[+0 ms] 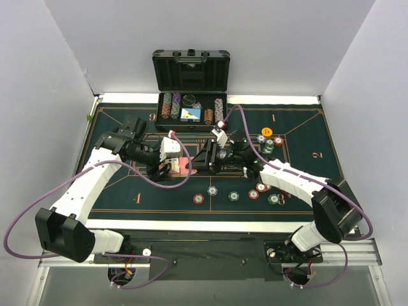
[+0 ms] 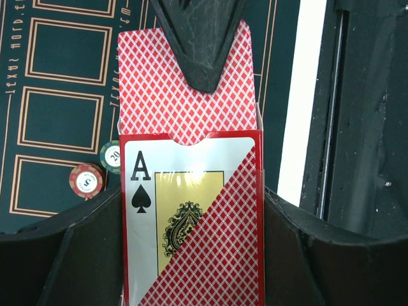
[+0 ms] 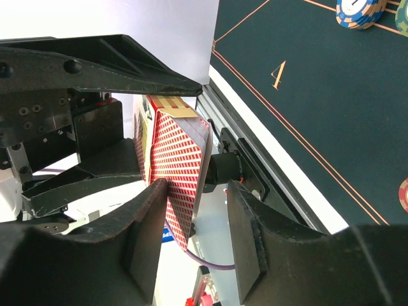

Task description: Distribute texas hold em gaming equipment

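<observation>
A dark green felt mat [image 1: 306, 172] with thin orange lines and numerals covers the table. At its far edge a black hard-shell case [image 1: 191, 70] stands open, with striped chips racked in rows [image 1: 171, 105] in its tray. Over the middle of the mat, held clear of the felt, is the card box [image 2: 191, 217]. It is a flat glossy rectangle with a red lattice print and an ace of spades on a white and gold face, and its top edge has a curved thumb notch. A red lattice panel with rounded corners rises above that notch; whether it is a flap or the cards cannot be told. The left gripper [image 2: 191, 204] is clamped on the box's two long sides with matte black fingers. The right gripper [image 3: 197, 186] meets it from the opposite side, jaws partly apart around the box's raised end. One finger [image 3: 156, 210] touches the lattice face, and the other stands just off the edge. Round striped chips [image 1: 234, 196] lie scattered on the near felt and more sit near an orange disc [image 1: 267, 131] to the right. A red chip [image 2: 86, 180] and a green chip [image 2: 111, 157] sit side by side beyond the box.
</observation>
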`<state>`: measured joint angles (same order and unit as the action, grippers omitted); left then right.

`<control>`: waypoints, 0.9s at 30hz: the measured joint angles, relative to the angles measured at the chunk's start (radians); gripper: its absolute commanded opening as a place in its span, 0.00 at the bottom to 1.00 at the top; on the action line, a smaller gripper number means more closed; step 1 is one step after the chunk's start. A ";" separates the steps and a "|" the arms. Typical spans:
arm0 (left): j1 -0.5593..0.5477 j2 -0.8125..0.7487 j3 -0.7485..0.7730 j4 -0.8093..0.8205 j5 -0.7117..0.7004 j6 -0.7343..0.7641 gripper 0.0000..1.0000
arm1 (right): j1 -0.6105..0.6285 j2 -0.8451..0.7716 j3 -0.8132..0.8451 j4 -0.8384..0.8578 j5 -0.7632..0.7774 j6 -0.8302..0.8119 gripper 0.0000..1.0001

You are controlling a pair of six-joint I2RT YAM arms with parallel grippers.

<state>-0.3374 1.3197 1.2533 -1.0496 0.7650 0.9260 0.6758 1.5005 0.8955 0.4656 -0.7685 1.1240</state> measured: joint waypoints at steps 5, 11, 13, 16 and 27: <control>0.000 -0.008 0.000 0.002 0.014 -0.003 0.24 | -0.022 -0.030 0.000 -0.026 0.001 -0.009 0.35; 0.002 -0.016 0.000 0.001 0.024 -0.003 0.24 | -0.040 -0.064 -0.005 -0.067 0.001 -0.033 0.34; 0.002 -0.016 0.000 0.002 0.025 -0.003 0.24 | -0.044 -0.073 -0.008 -0.077 0.002 -0.040 0.33; 0.005 -0.017 0.000 0.001 0.025 -0.003 0.24 | -0.053 -0.086 -0.013 -0.094 0.002 -0.050 0.31; 0.006 -0.021 -0.002 0.002 0.026 -0.002 0.23 | -0.074 -0.140 -0.013 -0.151 0.005 -0.065 0.20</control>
<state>-0.3317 1.2987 1.2510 -1.0481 0.7906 0.9237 0.6014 1.3605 0.8822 0.3149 -0.7631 1.0592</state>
